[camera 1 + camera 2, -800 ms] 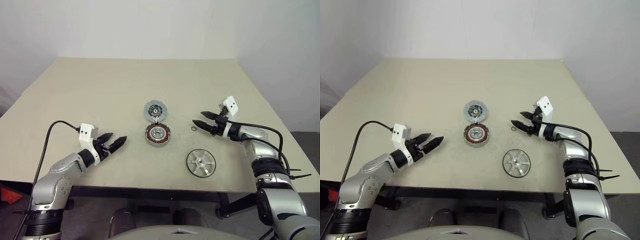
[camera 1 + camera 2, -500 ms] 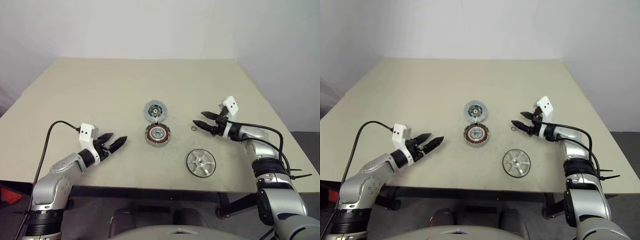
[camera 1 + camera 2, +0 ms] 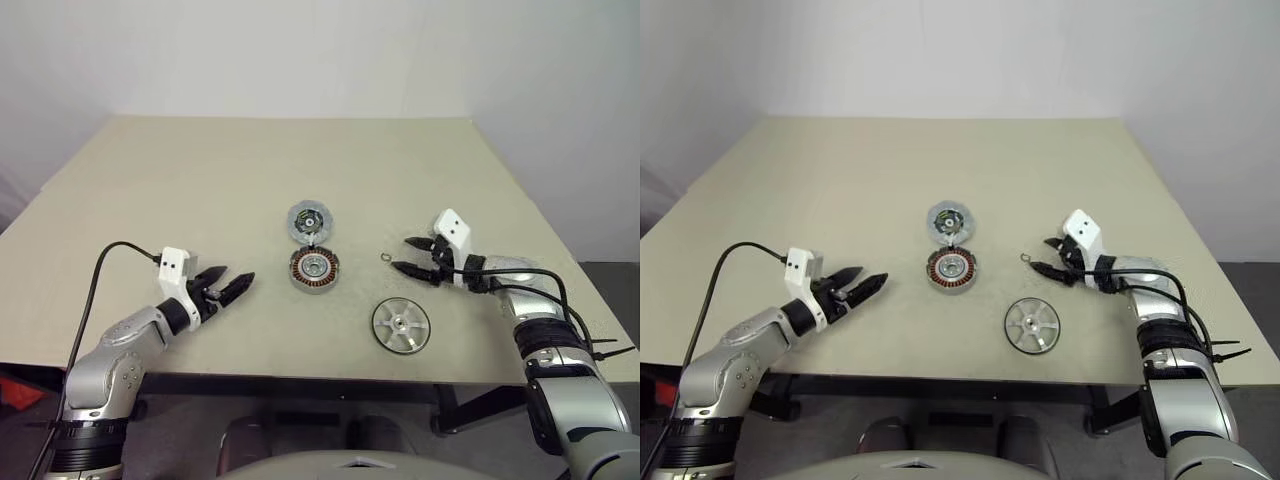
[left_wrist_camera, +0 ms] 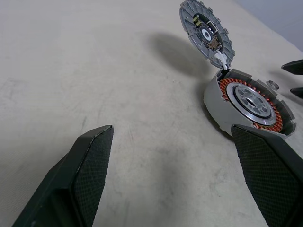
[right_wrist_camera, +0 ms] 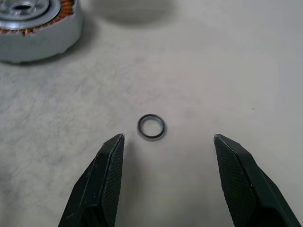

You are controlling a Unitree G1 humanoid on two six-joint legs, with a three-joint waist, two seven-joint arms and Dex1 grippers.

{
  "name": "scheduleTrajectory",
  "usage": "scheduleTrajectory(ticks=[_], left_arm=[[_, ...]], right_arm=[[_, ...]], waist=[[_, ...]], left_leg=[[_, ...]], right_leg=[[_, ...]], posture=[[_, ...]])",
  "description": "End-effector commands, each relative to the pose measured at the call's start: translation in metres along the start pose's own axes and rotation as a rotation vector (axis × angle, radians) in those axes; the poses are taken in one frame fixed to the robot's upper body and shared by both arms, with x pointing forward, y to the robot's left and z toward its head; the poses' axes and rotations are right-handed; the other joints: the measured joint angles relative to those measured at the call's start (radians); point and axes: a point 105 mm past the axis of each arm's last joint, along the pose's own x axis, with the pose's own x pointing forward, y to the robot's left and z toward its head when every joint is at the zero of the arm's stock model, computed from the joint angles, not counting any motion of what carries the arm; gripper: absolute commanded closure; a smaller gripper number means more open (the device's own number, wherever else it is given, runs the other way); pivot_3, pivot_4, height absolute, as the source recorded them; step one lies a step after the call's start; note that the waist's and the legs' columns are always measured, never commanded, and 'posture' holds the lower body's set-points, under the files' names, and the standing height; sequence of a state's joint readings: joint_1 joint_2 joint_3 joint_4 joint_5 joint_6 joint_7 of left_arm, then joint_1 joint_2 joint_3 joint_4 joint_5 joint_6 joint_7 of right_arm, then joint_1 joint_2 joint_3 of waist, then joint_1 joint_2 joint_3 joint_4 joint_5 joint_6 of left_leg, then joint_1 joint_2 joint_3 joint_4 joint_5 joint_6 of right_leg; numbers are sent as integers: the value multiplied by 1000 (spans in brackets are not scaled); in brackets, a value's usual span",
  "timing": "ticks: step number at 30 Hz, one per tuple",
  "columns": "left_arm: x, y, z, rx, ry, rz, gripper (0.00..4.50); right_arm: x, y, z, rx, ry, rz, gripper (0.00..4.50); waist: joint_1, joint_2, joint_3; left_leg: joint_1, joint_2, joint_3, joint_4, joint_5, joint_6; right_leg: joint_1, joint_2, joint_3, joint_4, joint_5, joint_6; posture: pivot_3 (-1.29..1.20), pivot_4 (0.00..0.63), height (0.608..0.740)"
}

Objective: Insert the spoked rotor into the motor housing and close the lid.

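Observation:
The motor housing [image 3: 316,270], a silver cup with copper windings, sits mid-table. Its grey lid [image 3: 307,220] is swung open behind it, still joined at the edge. The spoked rotor [image 3: 401,325] lies flat near the front edge, to the right of the housing. My right gripper [image 3: 400,253] is open and empty, pointing left, just right of a tiny washer ring [image 5: 152,126] that lies a little past its fingertips [image 5: 111,161]. My left gripper [image 3: 240,273] hovers open and empty left of the housing [image 4: 251,106], aimed at it.
The beige table [image 3: 200,180] is bare to the back and the left. Its front edge runs close below the rotor and both arms. A black cable [image 3: 105,260] trails from my left wrist.
My right hand has drawn back a little toward the table's front edge and rolled its wrist, so the fingers now sit just right of the washer. The left arm has not moved.

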State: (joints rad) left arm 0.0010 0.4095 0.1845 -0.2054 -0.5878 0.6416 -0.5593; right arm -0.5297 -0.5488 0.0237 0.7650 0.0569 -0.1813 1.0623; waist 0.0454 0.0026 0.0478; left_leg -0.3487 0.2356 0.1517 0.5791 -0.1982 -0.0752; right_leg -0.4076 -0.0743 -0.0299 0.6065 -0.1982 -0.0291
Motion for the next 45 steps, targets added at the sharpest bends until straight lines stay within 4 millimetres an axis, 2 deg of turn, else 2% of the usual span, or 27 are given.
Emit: scheduleTrajectory(ticks=[1,9,13,23,26,28,33,35,39,45], left_arm=[[1,-3,11,30,-29,-14,289],[1,-3,10,31,-30,-9,289],[1,-4,8,29,-27,-7,289],[1,-5,7,30,-31,2,289],[1,-4,7,31,-32,3,247],[1,-4,7,32,-32,5,247],[0,-3,7,34,-32,9,247],[-1,-3,7,36,-32,11,247],[-1,-2,8,40,-32,10,247],[0,-4,9,45,-32,5,247]], right_arm=[[1,-2,8,-59,-4,0,1109],[11,1,14,-56,16,11,1109],[16,-2,18,5,11,1,1109],[16,-6,12,80,38,6,1109],[17,-4,5,92,52,4,1721],[18,-3,2,99,56,6,2310],[17,0,-8,113,73,4,2310],[17,0,-9,114,74,2,2629],[17,0,-10,120,73,-2,3735],[17,-2,-13,138,80,-10,3829]], waist=[[0,0,0],[0,0,0],[-3,0,0],[-1,0,0],[-1,0,0],[-1,0,0],[-1,0,0],[-1,-1,0],[-1,-1,-1],[0,-1,-1]], left_leg=[[0,0,0,0,0,0],[0,0,0,0,0,0],[0,0,0,0,0,0],[0,0,0,0,0,0],[0,0,0,0,0,0],[0,0,0,0,0,0],[2,0,0,1,0,0],[2,0,0,1,0,0],[3,0,0,2,0,0],[4,0,0,2,0,0]], right_leg=[[0,0,0,0,0,0],[0,0,0,0,0,0],[0,0,0,0,0,0],[0,0,0,0,0,0],[0,0,0,0,0,0],[0,0,0,0,0,0],[2,0,0,0,0,0],[2,0,0,0,-1,1],[3,0,0,0,-1,1],[5,0,0,0,-3,4]], posture=[[0,0,740],[0,0,740],[0,0,740],[0,0,740],[0,0,740],[0,0,740],[0,0,740],[0,0,740],[0,0,740],[0,0,740]])
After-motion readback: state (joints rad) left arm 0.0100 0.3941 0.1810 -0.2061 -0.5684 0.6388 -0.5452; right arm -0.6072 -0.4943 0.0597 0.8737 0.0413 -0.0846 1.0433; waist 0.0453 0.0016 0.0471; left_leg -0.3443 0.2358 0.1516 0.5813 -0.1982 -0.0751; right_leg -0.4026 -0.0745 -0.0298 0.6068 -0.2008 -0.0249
